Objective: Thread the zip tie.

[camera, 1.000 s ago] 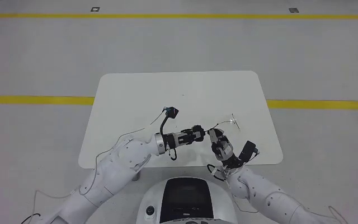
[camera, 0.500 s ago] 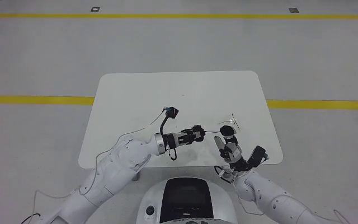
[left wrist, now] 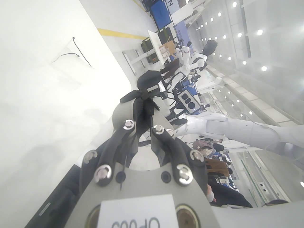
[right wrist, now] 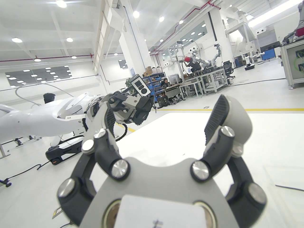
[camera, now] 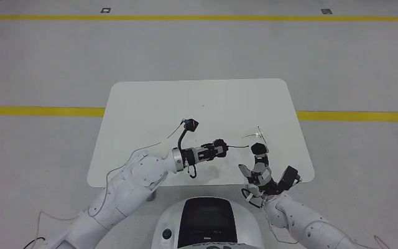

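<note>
While the left gripper [camera: 219, 148] is pinching the whippy zip tie [camera: 239, 147], the empty, gaping right gripper [camera: 251, 160] is probably needing its tip.

I work over a white table [camera: 155, 106] with rounded corners, standing on a pale grey floor [camera: 56, 62]. A yellow line [camera: 50, 111] crosses the floor and is hidden where the table stands over it. A second yellow stripe [camera: 186, 17] lies farther off, with two small dark floor markers [camera: 106, 10] beyond it. Toward the table's right side lies a clear plastic sheet [left wrist: 66, 60]. Around me the hall has ceiling lights [right wrist: 61, 3], a white column [right wrist: 129, 48], a thin red pipe [right wrist: 59, 57] and metal workbenches [right wrist: 206, 79].
</note>
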### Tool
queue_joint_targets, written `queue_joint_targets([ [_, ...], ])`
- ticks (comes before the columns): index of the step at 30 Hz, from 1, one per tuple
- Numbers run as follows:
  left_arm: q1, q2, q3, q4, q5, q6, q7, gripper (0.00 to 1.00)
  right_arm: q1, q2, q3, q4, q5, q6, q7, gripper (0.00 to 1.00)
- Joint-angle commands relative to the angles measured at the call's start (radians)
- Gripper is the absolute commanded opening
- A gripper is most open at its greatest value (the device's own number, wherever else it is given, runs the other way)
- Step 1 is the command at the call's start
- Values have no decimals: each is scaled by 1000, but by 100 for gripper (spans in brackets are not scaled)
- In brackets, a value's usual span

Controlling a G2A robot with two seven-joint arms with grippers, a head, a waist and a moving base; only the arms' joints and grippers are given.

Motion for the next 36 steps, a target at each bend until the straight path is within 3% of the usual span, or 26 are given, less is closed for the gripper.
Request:
queue_joint_targets([
  [1,0,0,0,0,0,0,0,0,0,0,0,0,0,0,0,100],
  [20,6,-1,-1,-3,-23,0,3,0,0,0,0,0,0,0,0,100],
  [25,22,7,-42,-6,-230,0,-110,0,-4,13,-24,-65,70,0,70,100],
  [28,22,8,-78,18,-439,0,-261,0,18,48,-76,-100,131,0,103,100],
  [33,18,3,-114,70,-583,0,-383,0,92,115,-197,-155,260,0,157,100],
  [36,9,-2,-126,100,-587,0,-401,0,149,154,-273,-197,343,0,160,100],
])
